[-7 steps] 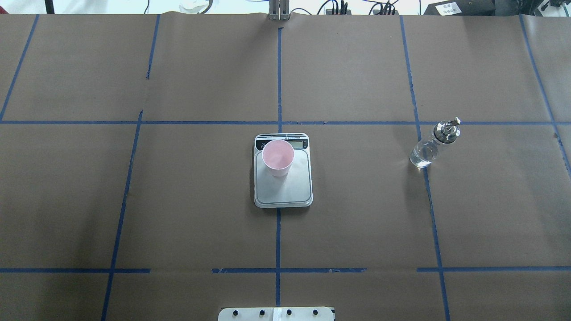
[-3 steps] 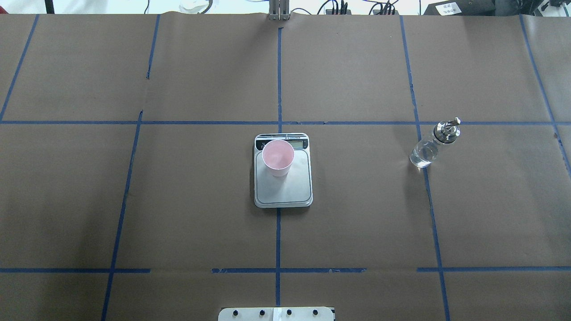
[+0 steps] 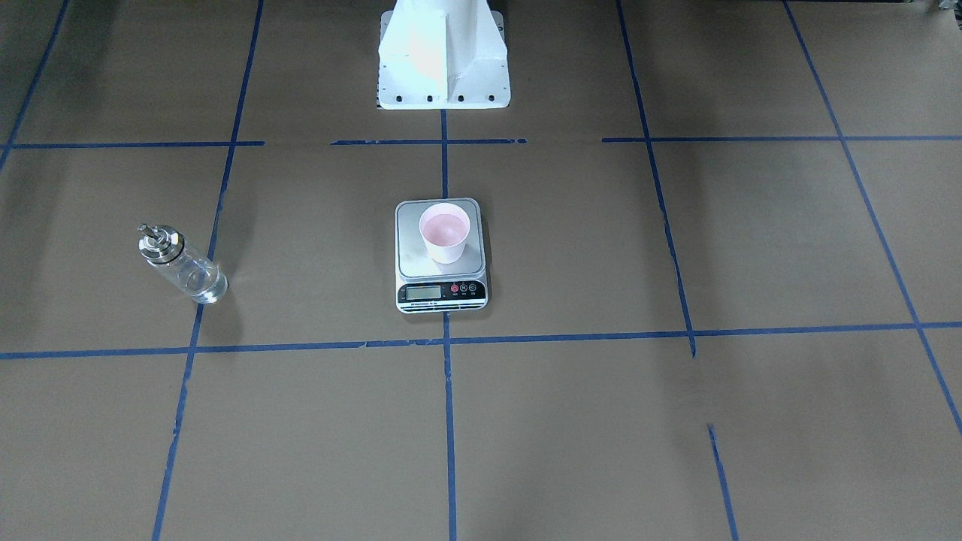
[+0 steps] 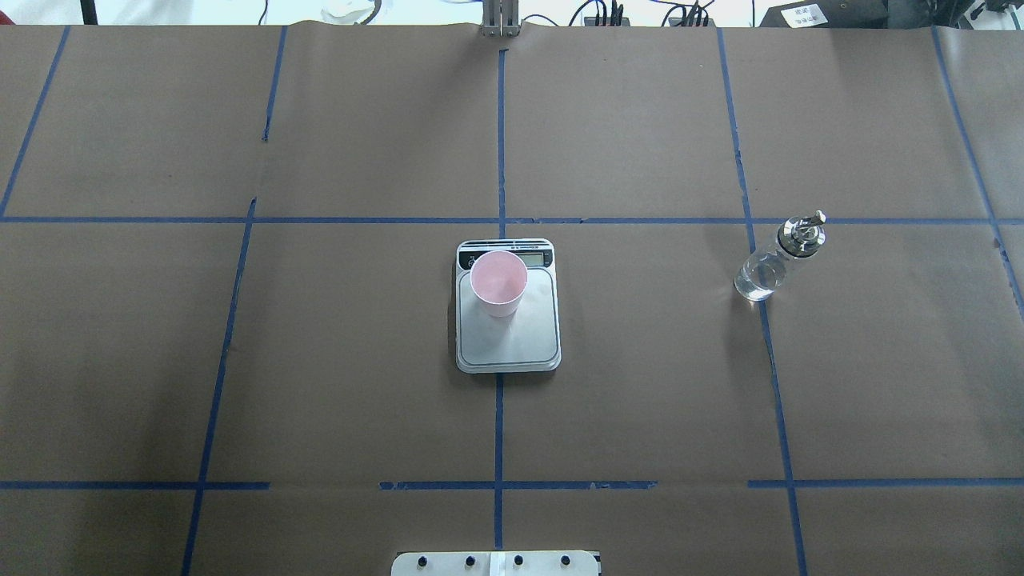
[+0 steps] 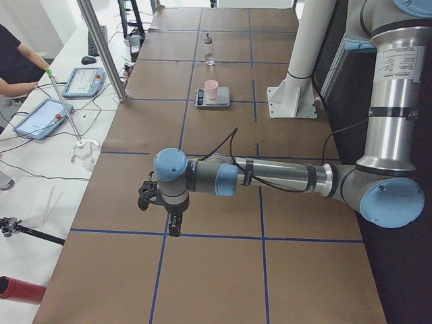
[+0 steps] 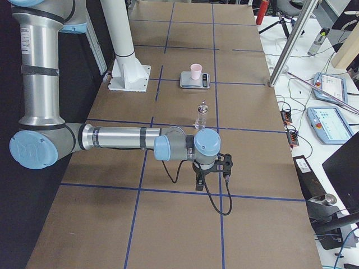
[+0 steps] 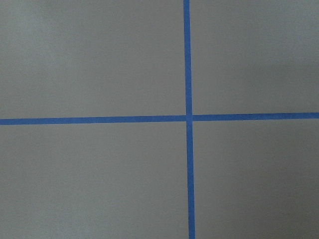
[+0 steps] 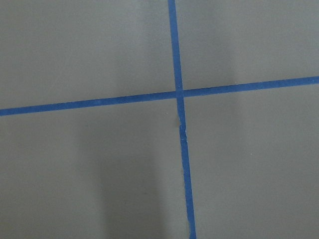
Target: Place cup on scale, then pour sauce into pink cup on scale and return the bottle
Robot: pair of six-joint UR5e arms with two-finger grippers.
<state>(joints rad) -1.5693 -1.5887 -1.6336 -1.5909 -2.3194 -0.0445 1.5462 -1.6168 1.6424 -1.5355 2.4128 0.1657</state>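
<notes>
The pink cup stands upright on the back left part of the scale, near its display, at the table's middle. It also shows in the front view. The glass bottle stands upright on the table to the right, apart from the scale, with clear sauce in its lower part. My left gripper hangs over the table's left end, far from both. My right gripper hangs over the right end, a little short of the bottle. I cannot tell whether either is open or shut. Both wrist views show only brown paper and blue tape.
Brown paper with a blue tape grid covers the table. The white robot pedestal stands in front of the scale. Operators' tablets and cables lie on a side bench; a person's arm shows there.
</notes>
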